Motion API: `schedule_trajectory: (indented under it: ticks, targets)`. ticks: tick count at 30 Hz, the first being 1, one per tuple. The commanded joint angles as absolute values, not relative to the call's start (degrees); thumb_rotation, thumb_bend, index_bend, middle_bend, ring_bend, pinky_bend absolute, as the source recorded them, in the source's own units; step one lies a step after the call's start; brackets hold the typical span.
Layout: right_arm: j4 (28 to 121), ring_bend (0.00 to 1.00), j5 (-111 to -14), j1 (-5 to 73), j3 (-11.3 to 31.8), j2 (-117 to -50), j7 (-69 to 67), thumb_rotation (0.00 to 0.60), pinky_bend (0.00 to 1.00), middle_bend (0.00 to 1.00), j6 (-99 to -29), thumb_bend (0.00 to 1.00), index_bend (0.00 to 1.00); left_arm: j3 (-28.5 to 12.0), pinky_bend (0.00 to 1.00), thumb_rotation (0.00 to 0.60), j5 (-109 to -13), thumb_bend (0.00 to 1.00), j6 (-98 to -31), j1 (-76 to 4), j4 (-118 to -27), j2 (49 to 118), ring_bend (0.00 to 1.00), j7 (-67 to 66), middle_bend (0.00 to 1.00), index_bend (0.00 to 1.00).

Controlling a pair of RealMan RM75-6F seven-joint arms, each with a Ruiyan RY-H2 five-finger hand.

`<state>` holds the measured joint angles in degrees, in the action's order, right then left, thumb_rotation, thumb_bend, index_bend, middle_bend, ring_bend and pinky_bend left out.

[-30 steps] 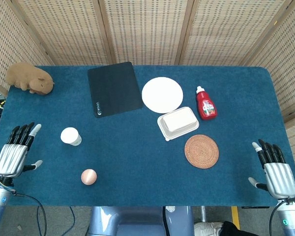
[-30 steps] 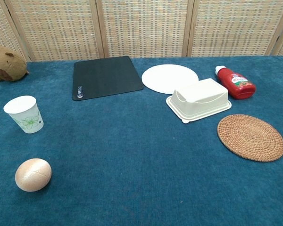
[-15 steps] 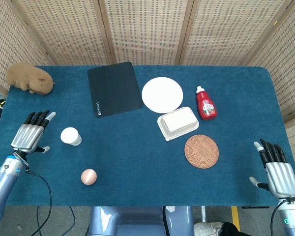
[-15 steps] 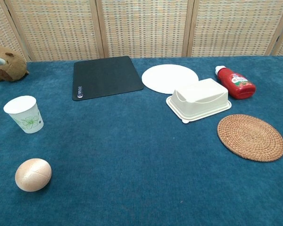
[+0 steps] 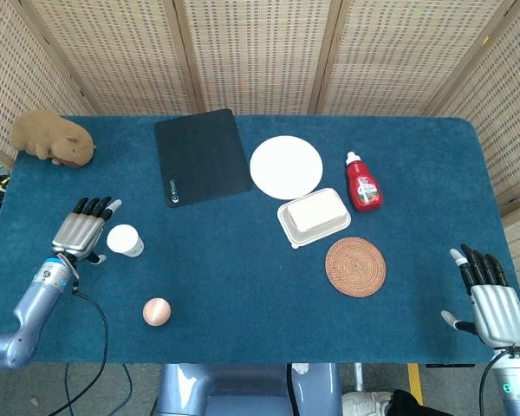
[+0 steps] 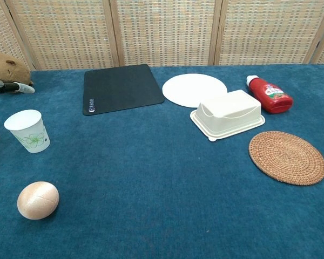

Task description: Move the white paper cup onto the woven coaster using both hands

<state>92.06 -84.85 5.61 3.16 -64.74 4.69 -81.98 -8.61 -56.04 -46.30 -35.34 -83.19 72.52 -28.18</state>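
The white paper cup (image 5: 125, 240) (image 6: 28, 131) with a green print stands upright at the left of the blue table. My left hand (image 5: 84, 230) is just to its left, fingers spread and holding nothing; only its fingertips (image 6: 13, 87) show at the left edge of the chest view. The round woven coaster (image 5: 355, 267) (image 6: 287, 157) lies bare at the right. My right hand (image 5: 487, 297) hovers open over the table's front right corner, far from the coaster, and is outside the chest view.
A wooden ball (image 5: 156, 311) lies in front of the cup. A black mat (image 5: 201, 157), white plate (image 5: 286, 167), lidded white box (image 5: 314, 217) and red bottle (image 5: 362, 183) sit toward the back. A brown plush animal (image 5: 52, 139) rests at the back left corner.
My left hand has moved rightward and forward over the table, ending close beside the cup. The right hand has drifted slightly to the right. The cup has not moved.
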Motion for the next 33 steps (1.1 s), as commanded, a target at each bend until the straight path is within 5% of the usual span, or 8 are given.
schedule_trajectory:
  ticks: [1, 16, 24, 33]
  targets:
    - [92.03, 0.0, -84.72, 5.65, 3.16, -64.75, 4.58, 0.6, 0.0, 0.0, -81.8, 0.01, 0.0, -8.23, 0.0, 0.6, -54.8, 0.18, -45.98, -36.52, -82.52, 73.63, 0.0, -29.58, 0.0, 0.0]
    - [91.88, 0.0, -84.9, 5.72, 3.08, -64.61, 3.72, 0.6, 0.0, 0.0, -81.66, 0.01, 0.0, -6.8, 0.0, 0.6, -52.12, 0.25, -47.02, -38.74, -82.54, 76.75, 0.0, -31.78, 0.0, 0.18]
    - [91.89, 0.0, -84.92, 5.74, 3.06, -64.61, 3.76, 0.6, 0.0, 0.0, -81.66, 0.01, 0.0, -6.02, 0.0, 0.6, -52.59, 0.28, -48.23, -38.87, -82.37, 77.68, 0.0, -31.14, 0.0, 0.41]
    - [91.97, 0.0, -85.08, 5.7, 3.06, -64.57, 3.54, 0.6, 0.0, 0.0, -81.86, 0.01, 0.0, -5.44, 0.0, 0.6, -53.59, 0.29, -49.36, -38.81, -83.37, 77.22, 0.0, -29.97, 0.0, 0.42]
